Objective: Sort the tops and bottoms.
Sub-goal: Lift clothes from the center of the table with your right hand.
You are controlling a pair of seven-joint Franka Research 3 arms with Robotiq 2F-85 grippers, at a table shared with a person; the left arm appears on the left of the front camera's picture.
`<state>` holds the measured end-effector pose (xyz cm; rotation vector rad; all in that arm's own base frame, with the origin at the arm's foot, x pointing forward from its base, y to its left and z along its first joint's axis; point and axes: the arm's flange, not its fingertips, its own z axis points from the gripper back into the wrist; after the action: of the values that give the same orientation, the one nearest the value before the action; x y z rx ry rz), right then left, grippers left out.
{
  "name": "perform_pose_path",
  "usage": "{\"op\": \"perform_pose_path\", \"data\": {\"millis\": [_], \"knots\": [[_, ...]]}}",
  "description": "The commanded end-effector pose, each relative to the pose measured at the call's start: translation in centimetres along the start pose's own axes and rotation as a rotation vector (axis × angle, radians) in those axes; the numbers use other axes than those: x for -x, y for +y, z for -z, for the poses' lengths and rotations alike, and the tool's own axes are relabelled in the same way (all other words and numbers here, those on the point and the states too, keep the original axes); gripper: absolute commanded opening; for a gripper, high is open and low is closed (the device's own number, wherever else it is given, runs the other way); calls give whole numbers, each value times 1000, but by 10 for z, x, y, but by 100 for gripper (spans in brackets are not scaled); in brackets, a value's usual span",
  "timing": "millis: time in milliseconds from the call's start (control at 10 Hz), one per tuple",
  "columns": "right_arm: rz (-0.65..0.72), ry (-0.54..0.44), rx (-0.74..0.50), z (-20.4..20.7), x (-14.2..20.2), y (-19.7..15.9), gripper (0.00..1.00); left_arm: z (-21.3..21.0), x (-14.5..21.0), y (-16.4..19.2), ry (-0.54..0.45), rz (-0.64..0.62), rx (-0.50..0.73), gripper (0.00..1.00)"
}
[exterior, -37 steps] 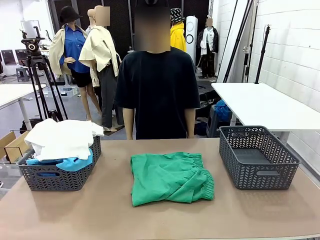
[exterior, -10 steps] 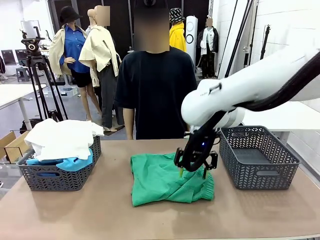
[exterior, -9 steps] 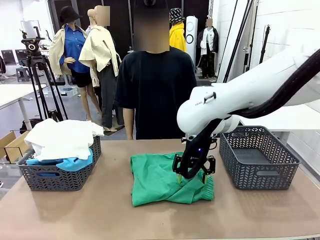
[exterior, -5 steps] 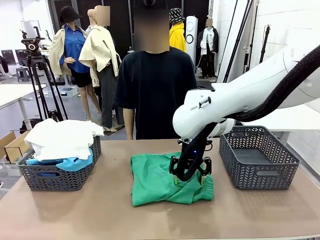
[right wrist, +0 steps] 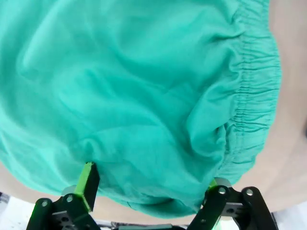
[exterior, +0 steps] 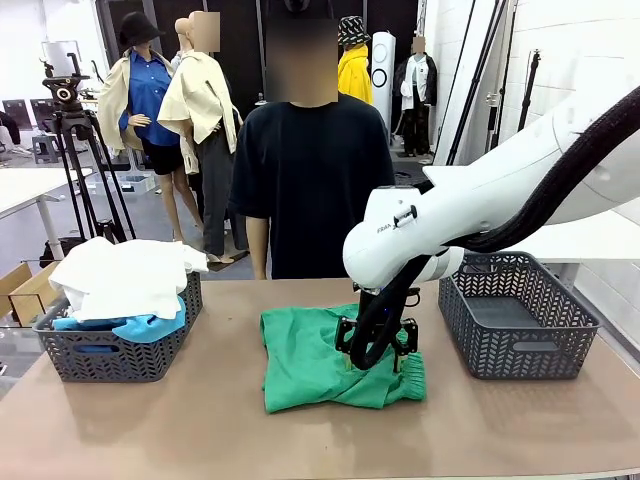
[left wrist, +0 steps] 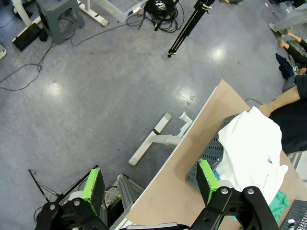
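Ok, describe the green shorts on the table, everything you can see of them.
The green shorts are bright green soft fabric, folded and rumpled, lying flat mid-table between the two grey baskets and touching neither. A gathered elastic waistband runs along their right side. The right gripper presses down onto them near that waistband, jaws open, green-padded fingers straddling a fold. Nothing has lifted them yet.

small dark lettering on right arm [exterior: 397, 222], perhaps "FRANKA", barely legible
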<state>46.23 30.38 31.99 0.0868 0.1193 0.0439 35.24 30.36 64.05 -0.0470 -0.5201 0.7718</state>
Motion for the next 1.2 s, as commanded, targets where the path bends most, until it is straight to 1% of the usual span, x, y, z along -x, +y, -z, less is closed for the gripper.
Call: {"op": "perform_pose_path", "data": {"millis": [0,400,800,1000,1100], "knots": [[5,-15,47,7,-1,7,78,-1,0,1,-1,3,-4,100],[-3,-30,55,2,4,9,0,-1,0,1,-1,3,-4,100],[-11,-39,73,-4,9,9,0,-1,0,1,-1,3,-4,100],[-16,-62,93,-20,11,7,0,-1,0,1,-1,3,-4,100],[-25,-68,86,-36,9,4,0,-1,0,1,-1,3,-4,100]]}}
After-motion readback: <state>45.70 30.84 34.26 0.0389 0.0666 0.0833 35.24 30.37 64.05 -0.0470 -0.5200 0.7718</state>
